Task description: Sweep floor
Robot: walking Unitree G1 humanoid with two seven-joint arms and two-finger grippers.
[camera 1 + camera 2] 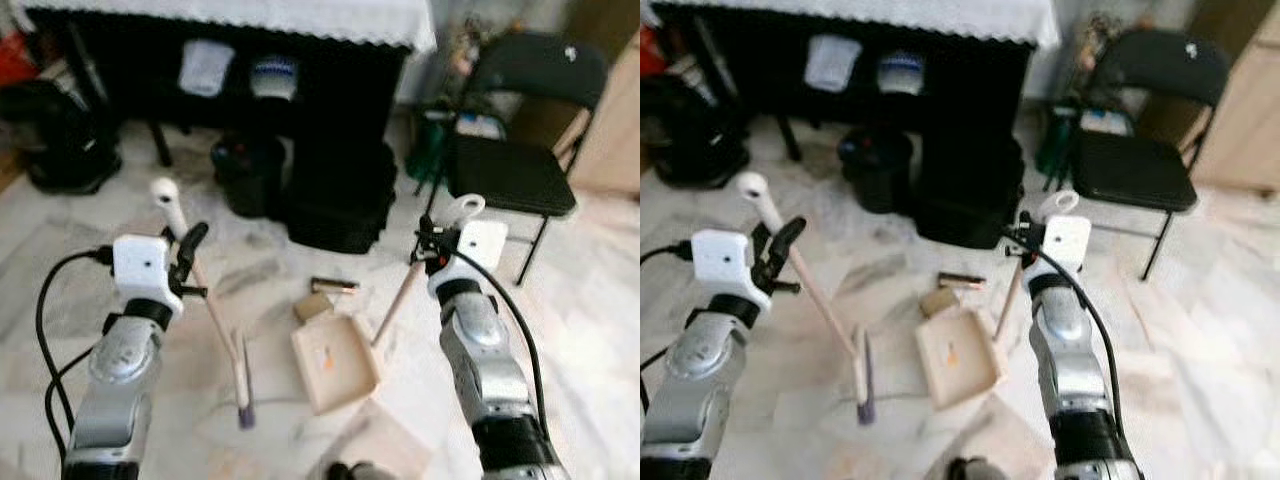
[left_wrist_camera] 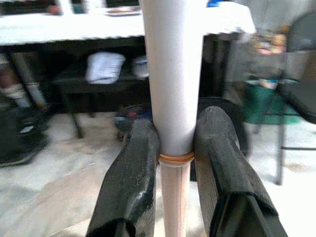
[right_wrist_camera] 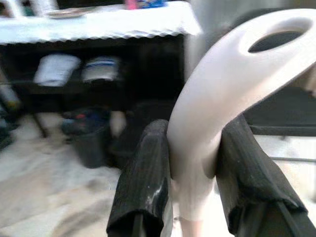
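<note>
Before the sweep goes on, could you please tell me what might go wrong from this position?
1. The brown debris lies just beyond the dustpan mouth, so a loose stroke of the broom might push it toward the black bag.
2. The right hand pinches the dustpan handle at its curved end; the pan could twist.
3. The left hand grips the broom handle high, so aim may be poor.

pale marble floor (image 1: 590, 290) carries a beige dustpan (image 1: 335, 362), black bin (image 1: 247, 172) and folding chair (image 1: 520, 150).
</note>
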